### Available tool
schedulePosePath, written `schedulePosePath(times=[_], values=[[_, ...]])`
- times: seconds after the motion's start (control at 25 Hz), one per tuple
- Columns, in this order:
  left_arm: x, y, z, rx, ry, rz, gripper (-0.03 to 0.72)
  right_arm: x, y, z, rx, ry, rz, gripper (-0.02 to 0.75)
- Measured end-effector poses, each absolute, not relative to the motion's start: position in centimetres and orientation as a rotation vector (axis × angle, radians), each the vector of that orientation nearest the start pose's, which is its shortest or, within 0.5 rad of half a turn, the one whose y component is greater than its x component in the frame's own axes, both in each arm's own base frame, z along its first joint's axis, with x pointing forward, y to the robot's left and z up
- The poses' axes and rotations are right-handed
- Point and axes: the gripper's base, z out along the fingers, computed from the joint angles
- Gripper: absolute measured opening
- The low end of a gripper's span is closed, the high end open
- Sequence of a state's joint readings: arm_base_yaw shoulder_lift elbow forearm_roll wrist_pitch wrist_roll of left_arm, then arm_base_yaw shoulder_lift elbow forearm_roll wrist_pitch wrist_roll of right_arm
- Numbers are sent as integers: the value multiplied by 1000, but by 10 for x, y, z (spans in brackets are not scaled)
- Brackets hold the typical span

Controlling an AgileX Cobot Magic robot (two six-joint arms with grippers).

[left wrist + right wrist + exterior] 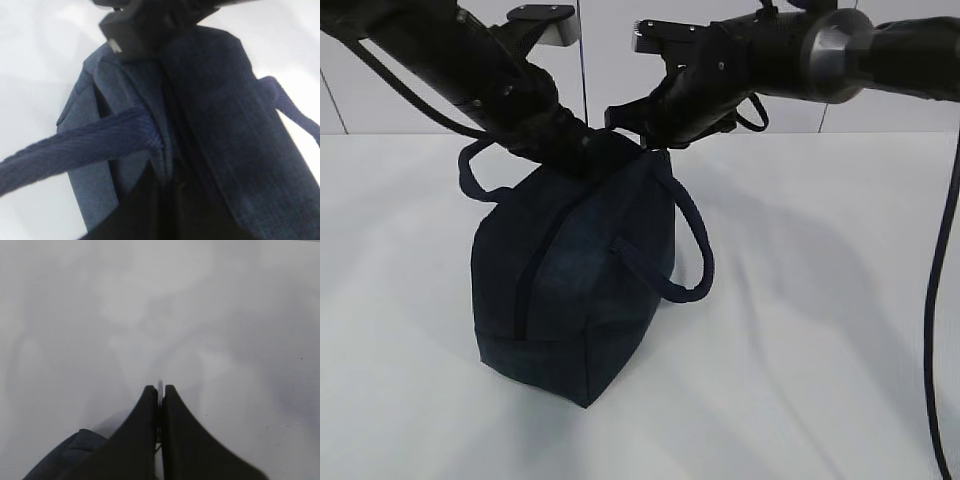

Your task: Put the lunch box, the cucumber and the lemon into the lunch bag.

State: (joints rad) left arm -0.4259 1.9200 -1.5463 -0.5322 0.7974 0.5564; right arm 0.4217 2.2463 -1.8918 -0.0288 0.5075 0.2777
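bag: boxy dark navy fabric lunch bag (570, 300) upright mid-table, zipper looks shut | my left gripper (582, 150) pinched on bag's top end, 12 o'clock | my right gripper (159, 405) jaws together on thin metal sliver, likely the ring pull | risk: pull slips out, or bag tips if left pinch loosens.

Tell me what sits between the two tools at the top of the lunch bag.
In the exterior view, only the lunch bag's own dark fabric top lies between the left tool and the right tool; no other object shows there.
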Motion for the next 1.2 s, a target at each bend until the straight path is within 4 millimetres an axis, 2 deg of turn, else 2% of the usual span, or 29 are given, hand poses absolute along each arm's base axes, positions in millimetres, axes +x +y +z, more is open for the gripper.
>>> schedulePosePath(times=[0.24, 0.6, 0.76, 1.2], values=[[368, -203, 269, 888, 2393, -572, -8, 477, 211, 199, -181, 2385, 317, 0], [367, -203, 269, 893, 2396, -574, -8, 477, 211, 193, -175, 2406, 317, 0], [367, -202, 269, 904, 2397, -559, -8, 479, 212, 183, -158, 2429, 329, 0], [366, -202, 266, 915, 2408, -557, -8, 478, 210, 182, -156, 2453, 322, 0]])
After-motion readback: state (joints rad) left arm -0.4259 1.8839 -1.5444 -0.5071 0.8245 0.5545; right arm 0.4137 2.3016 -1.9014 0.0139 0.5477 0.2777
